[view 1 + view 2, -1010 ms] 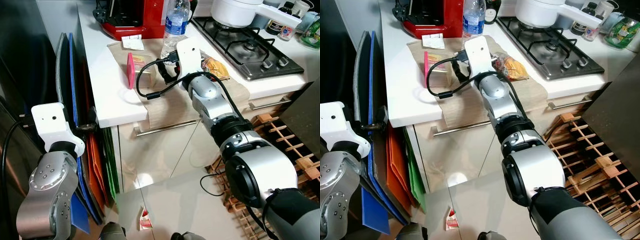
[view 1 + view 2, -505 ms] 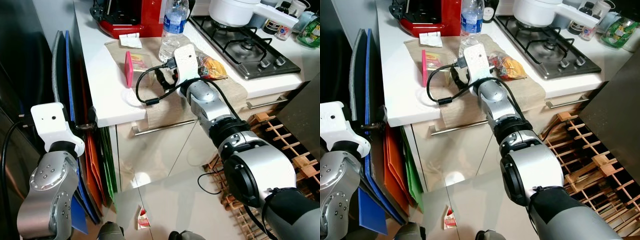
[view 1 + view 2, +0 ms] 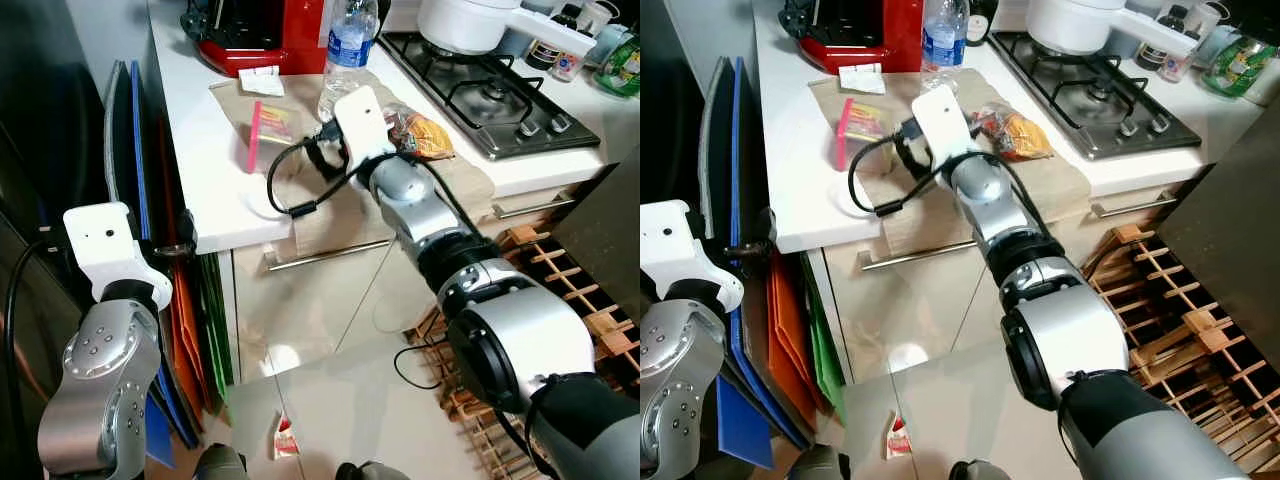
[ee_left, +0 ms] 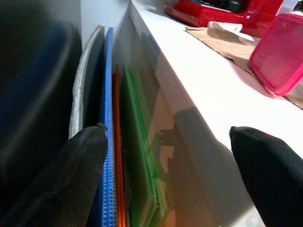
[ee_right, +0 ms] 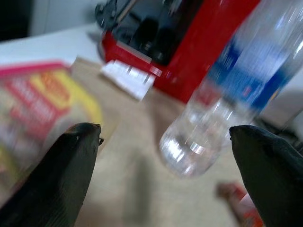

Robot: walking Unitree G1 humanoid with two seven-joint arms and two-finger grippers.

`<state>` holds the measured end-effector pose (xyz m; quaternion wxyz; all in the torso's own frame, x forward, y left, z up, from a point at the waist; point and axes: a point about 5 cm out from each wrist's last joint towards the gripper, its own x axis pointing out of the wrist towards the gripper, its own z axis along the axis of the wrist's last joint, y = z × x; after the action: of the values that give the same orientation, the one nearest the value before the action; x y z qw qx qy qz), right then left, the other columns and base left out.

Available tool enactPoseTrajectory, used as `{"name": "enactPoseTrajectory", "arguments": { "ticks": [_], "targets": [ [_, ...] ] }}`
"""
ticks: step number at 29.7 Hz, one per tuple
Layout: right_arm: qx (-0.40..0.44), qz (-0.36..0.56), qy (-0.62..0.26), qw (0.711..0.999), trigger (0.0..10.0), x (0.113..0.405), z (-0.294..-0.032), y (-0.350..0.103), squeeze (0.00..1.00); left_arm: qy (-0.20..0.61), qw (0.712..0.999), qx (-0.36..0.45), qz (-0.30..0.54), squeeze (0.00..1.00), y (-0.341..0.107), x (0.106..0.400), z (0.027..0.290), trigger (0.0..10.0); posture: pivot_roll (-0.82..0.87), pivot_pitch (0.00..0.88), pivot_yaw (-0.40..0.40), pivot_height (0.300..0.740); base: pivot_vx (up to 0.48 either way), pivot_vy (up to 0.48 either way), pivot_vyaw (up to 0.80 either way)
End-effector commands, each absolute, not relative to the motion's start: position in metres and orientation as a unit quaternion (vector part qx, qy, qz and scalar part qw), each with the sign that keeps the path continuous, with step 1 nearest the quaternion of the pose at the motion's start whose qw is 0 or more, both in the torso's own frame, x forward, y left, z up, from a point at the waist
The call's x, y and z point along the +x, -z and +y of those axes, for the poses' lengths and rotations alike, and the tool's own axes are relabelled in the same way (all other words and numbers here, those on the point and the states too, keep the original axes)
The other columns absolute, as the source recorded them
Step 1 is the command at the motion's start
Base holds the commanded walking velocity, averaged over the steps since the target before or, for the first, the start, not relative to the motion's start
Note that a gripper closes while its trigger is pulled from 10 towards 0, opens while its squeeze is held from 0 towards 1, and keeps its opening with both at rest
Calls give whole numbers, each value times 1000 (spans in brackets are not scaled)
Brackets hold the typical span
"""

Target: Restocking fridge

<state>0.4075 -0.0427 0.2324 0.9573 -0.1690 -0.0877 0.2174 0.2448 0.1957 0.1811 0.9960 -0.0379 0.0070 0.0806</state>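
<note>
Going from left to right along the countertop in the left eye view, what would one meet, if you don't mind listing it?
Pink-lidded container → water bottle → orange snack bag → gas hob.

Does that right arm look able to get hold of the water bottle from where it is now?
Probably yes. The right gripper is open over the brown mat, and the water bottle stands upright ahead of its fingers with nothing between. The pink-lidded box lies off to one side, out of the way.
</note>
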Motion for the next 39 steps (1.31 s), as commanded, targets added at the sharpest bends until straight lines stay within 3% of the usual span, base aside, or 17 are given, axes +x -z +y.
{"name": "enactPoseTrajectory", "arguments": {
  "ticks": [1,12,29,32,35,39],
  "targets": [
    [-193,-103,-207,953,10000,409,-46,-241,0,-78,996,-40,7,0,-181,245,191,10000,247,77,-147,740,0,0,0],
    [-200,-22,-234,951,10000,404,-37,-205,0,-77,996,-41,10,0,-179,243,190,10000,259,91,-158,740,0,0,0],
    [-177,63,-196,962,10000,400,-57,-168,0,-75,996,-42,15,0,-177,247,189,10000,243,81,-152,740,0,0,0],
    [-174,46,-192,965,10000,401,-58,-173,0,-73,996,-43,12,0,-178,248,189,10000,240,75,-152,740,0,0,0],
    [-157,-79,-177,968,10000,405,-63,-211,0,-71,996,-46,0,0,-180,257,187,10000,216,29,-152,740,0,0,0],
    [-141,-120,-166,969,10000,404,-73,-221,0,-69,996,-51,-8,0,-181,262,187,10000,204,11,-151,740,0,0,0]
  ]
}}
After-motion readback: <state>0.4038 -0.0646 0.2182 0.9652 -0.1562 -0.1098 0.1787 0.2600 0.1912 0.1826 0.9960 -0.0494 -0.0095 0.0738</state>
